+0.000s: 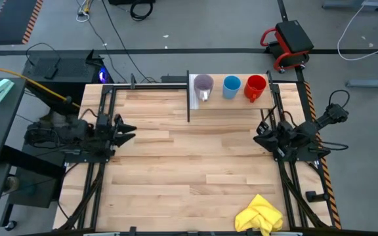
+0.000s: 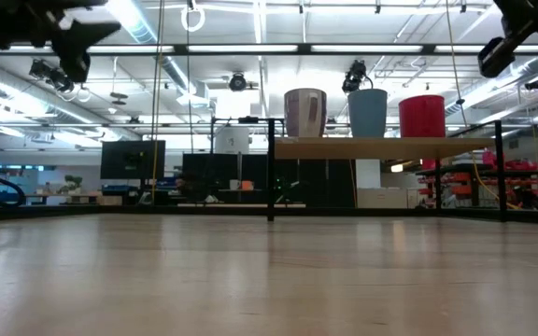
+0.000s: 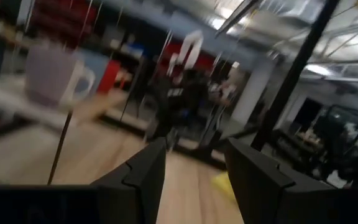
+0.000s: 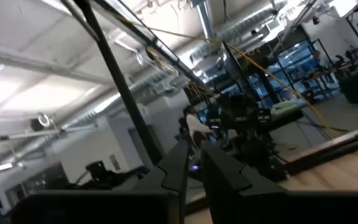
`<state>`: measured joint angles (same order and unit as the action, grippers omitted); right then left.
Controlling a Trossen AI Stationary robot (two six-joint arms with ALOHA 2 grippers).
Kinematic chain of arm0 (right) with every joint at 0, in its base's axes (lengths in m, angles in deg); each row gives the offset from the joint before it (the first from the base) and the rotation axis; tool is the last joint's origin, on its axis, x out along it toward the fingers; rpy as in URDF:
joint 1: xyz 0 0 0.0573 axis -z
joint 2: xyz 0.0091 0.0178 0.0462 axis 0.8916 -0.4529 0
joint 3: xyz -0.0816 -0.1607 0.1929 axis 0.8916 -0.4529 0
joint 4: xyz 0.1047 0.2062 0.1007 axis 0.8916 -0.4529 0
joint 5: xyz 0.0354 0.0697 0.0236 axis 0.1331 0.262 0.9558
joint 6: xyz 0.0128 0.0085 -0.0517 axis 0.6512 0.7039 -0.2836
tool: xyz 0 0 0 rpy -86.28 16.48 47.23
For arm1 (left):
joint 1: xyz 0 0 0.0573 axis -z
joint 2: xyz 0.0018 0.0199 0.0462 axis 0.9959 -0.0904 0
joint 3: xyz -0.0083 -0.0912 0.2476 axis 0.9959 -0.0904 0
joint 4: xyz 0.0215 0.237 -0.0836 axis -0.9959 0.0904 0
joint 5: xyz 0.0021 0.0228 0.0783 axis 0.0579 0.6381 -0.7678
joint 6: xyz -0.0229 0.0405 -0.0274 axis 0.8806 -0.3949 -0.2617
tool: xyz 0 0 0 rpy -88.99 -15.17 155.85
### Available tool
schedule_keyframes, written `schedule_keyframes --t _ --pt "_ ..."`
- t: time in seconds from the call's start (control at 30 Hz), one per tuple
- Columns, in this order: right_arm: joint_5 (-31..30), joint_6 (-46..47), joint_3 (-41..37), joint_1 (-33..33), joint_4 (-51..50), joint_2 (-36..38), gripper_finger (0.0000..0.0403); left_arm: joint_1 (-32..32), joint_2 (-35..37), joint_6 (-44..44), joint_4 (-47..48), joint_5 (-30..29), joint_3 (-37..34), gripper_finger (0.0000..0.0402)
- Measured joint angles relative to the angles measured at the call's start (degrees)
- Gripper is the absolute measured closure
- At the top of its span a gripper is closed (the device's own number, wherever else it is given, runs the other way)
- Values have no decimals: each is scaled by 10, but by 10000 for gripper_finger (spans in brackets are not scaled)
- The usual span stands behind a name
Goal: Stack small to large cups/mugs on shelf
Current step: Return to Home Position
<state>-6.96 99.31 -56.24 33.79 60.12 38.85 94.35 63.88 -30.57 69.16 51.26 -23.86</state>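
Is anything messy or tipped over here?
Nothing is tipped. The purple mug, blue cup and red mug stand upright in a row on the shelf. Only the yellow cloth lies crumpled at the table edge opposite the shelf.

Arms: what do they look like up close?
Left arm and right arm are dark, jointed and draped with black cables. Left end effector and right end effector each have two black, angular fingers.
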Motion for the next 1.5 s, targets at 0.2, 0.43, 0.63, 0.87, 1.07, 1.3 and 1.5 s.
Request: schedule_keyframes --t 0.2,0.43,0.63,0.87,1.07,1.3,1.5 --pt "-5 -32 0 2 -55 0 353 0 -1 20 99 -6 0 224" --pt "-19 -36 0 13 -183 0 353 0 -2 18 176 -6 0 229" --pt "-19 -39 0 15 -249 0 353 0 -2 18 229 -6 0 224" --pt "-19 -58 0 15 -251 0 353 0 -2 16 238 -5 0 229" --pt "-19 -54 0 15 -251 0 353 0 -2 17 238 -5 0 224" --pt "-19 -54 0 15 -251 0 353 0 -2 18 238 -5 0 229" --pt "-19 -54 0 15 -251 0 353 0 -2 18 238 -5 0 224"
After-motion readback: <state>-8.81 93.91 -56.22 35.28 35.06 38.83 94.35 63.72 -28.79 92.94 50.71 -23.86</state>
